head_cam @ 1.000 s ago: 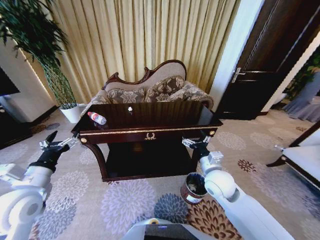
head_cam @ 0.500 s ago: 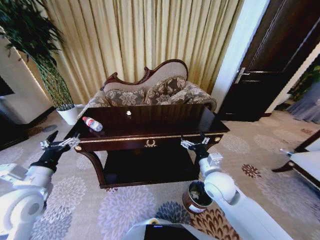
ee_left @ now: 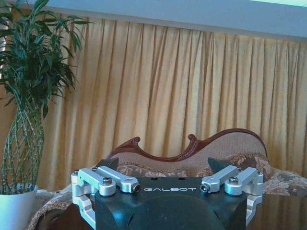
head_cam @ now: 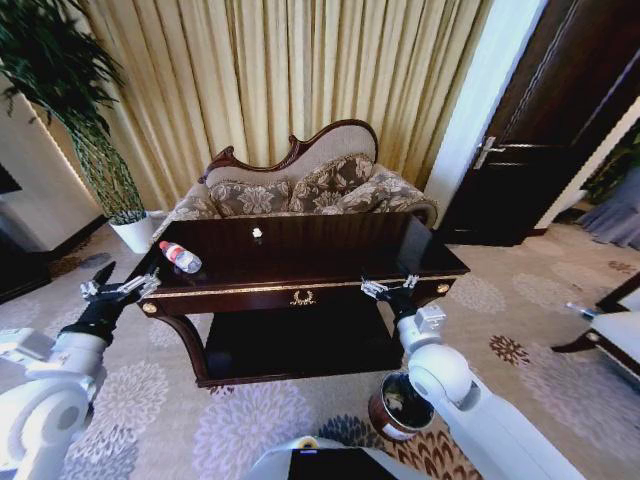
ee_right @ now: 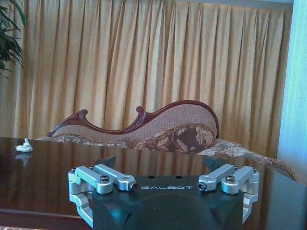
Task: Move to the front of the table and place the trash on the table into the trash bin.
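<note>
Currently we see the small clear plastic bottle with red cap lying on the far-left part of the large dark glossy wooden table with gold trim; one small whitish wad sits further back, centre-left. Brown cylindrical trash bin with black liner stands on the carpet, near right. Left gripper and right gripper hover at the table's near edge, fingers spread, both empty.

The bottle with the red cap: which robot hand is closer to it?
Left. The left gripper hovers just off the table's corner beside the bottle; the right gripper is far along the table's front edge.
</note>
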Available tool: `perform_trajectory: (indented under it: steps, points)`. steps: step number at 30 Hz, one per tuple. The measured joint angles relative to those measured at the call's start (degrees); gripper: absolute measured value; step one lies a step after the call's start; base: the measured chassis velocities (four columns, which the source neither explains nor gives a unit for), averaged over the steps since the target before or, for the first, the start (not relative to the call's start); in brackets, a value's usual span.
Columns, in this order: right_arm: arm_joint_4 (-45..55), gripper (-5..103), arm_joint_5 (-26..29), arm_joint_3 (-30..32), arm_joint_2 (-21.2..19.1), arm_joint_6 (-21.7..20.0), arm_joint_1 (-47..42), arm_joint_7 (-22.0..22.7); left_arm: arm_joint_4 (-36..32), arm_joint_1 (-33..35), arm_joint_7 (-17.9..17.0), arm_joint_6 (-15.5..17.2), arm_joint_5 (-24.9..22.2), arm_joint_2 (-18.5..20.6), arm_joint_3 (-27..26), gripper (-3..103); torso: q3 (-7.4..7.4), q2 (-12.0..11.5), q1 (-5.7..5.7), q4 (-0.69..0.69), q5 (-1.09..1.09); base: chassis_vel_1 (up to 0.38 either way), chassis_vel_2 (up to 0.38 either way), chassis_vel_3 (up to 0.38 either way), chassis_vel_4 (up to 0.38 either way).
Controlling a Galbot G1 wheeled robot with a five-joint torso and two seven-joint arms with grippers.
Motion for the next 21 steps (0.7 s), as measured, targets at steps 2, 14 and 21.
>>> perform_trajectory:
  steps: [2,14,21]
  points:
    - [-0.1,100,-0.3,0.0,0.1,0.0,-0.1,-0.1,0.1,0.0,0.0,-0.1,0.0,0.0,0.0,100,0.00,0.0,0.00,0.00,0.00,-0.092,0.079,0.101,-0.090]
    - [0.0,100,-0.4,0.0,0.1,0.1,-0.2,-0.1,0.2,0.1,0.0,-0.3,0.0,-0.4,-0.3,100,0.00,0.0,0.00,0.00,-0.01,-0.054,0.110,0.053,-0.113]
    - [-0.3,100,0.7,0.0,0.1,1.1,0.5,0.1,0.2,0.1,0.1,-0.5,0.0,-0.4,-0.4,100,0.00,0.0,0.00,0.00,0.00,-0.067,0.116,0.069,-0.099]
